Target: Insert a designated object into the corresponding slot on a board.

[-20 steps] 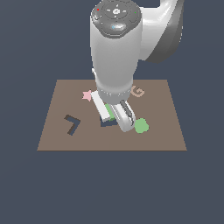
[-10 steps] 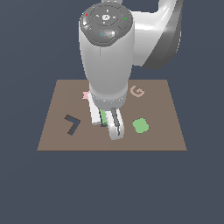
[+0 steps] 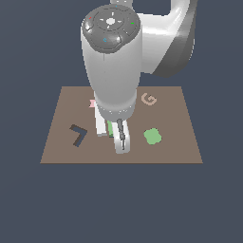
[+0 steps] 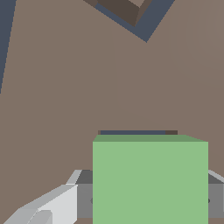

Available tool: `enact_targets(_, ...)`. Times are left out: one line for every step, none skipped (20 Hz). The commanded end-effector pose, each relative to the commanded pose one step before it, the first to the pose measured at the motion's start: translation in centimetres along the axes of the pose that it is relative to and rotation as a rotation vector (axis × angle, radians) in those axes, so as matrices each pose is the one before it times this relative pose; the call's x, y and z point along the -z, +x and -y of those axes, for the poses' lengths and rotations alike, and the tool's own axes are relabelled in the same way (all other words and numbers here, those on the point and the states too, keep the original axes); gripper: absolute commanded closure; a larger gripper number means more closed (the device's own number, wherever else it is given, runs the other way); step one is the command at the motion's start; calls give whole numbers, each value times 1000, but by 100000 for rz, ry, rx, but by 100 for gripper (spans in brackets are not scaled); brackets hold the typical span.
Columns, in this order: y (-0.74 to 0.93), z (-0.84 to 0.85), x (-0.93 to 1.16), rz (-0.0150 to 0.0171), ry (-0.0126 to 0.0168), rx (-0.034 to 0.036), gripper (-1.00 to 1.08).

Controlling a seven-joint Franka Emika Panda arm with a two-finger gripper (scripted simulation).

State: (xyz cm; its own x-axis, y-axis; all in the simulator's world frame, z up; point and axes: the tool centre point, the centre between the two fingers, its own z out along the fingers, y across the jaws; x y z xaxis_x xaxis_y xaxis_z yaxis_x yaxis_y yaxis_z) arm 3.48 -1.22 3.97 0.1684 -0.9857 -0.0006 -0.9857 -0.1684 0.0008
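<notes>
My gripper [image 3: 112, 135] is shut on the designated object [image 3: 111, 128], a flat green square block, held low over the middle of the brown board [image 3: 171, 152]. In the wrist view the block [image 4: 150, 179] fills the space between the pale fingers [image 4: 48, 205]. Only a thin dark navy strip of the slot [image 4: 133, 132] shows along the block's far edge, and the rest lies under the block. In the exterior view the arm and gripper hide the slot.
A dark L-shaped cut-out [image 3: 78, 135] [image 4: 131, 17] lies toward the exterior view's left. A light green clover piece [image 3: 152, 136] sits on the right, with a tan G shape [image 3: 149, 99] behind it. A pink shape [image 3: 92, 103] peeks out beside the arm.
The gripper has carried the green block toward the exterior view's left and a little nearer, away from the clover piece. It now covers the dark square that showed beside it earlier.
</notes>
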Motion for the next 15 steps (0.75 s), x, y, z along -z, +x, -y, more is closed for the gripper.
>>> enact_targets(10, 7, -282, 26, 21, -121, 108)
enact_targets(15, -2, -257, 24, 4, -117, 108)
enact_targets(15, -3, -198, 19, 3, -96, 108)
enact_targets(15, -4, -119, 14, 2, -68, 108)
enact_targets(-9, 1, -40, 0, 0, 0, 108)
enact_targets(0, 0, 0, 0, 0, 0, -92)
enact_targets(0, 0, 0, 0, 0, 0, -92)
enact_targets(0, 0, 0, 0, 0, 0, -92)
enact_targets(0, 0, 0, 0, 0, 0, -92)
enact_targets(0, 0, 0, 0, 0, 0, -92)
enact_targets(0, 0, 0, 0, 0, 0, -92)
enact_targets(0, 0, 0, 0, 0, 0, -92)
enact_targets(0, 0, 0, 0, 0, 0, -92)
enact_targets(0, 0, 0, 0, 0, 0, -92)
enact_targets(0, 0, 0, 0, 0, 0, -92)
